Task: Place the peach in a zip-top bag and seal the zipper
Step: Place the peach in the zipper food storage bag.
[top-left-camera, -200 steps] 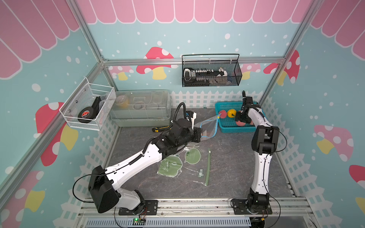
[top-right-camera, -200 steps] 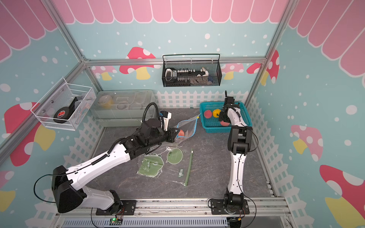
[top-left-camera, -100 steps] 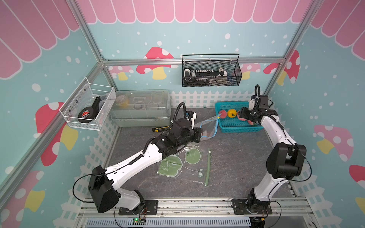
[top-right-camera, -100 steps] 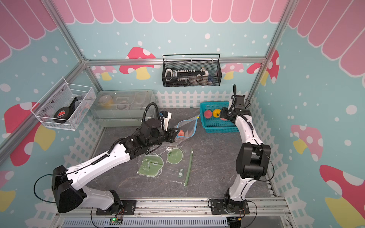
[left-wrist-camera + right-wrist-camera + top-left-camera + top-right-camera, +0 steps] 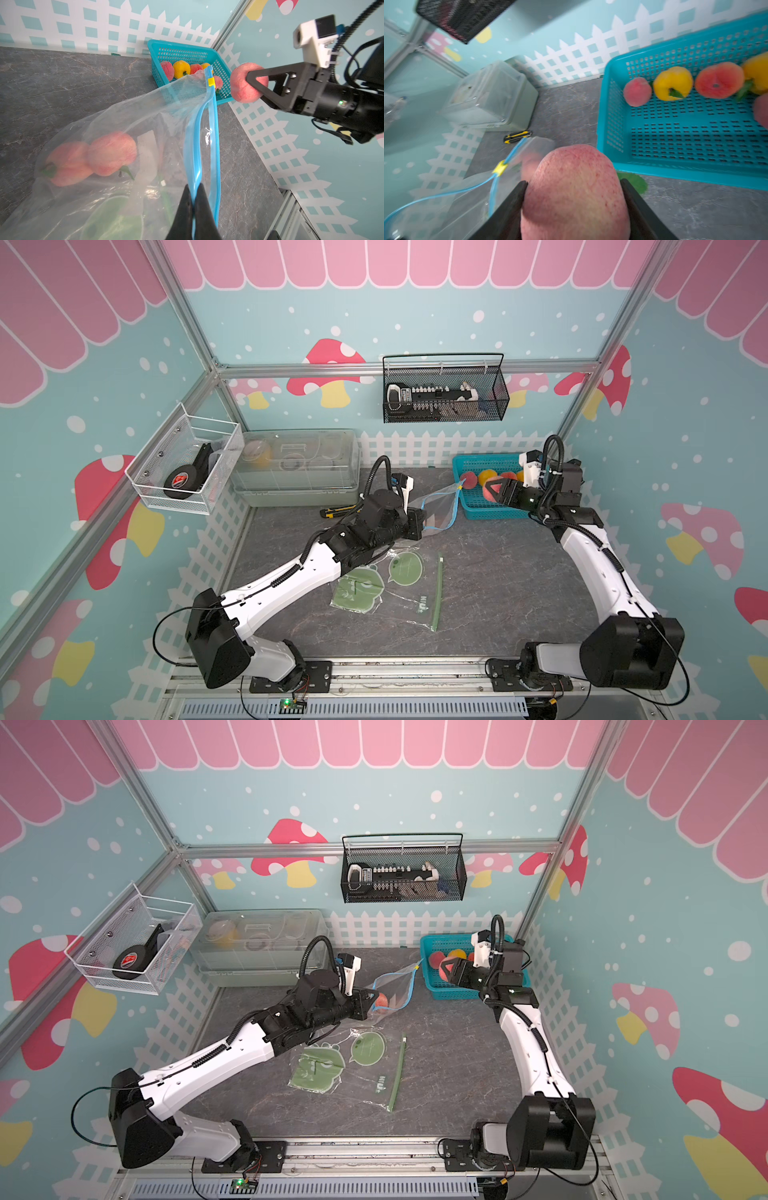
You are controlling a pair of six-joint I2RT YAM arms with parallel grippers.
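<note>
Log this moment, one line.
left hand: shut on zip-top bag rim | right hand: shut on peach, near basket, outside bag | bag: mouth open, two pinkish fruits inside | zipper: unsealed

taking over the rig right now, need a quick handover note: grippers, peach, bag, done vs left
Left gripper: shut on the blue zipper edge of the zip-top bag, holding its mouth open.
Right gripper: shut on a peach, in the air by the blue basket, short of the bag's mouth.
Done: peach picked; two peach-coloured fruits already lie in the bag.
Left: drop this peach in, release it, then probably run the yellow slider along to seal the zipper.
</note>
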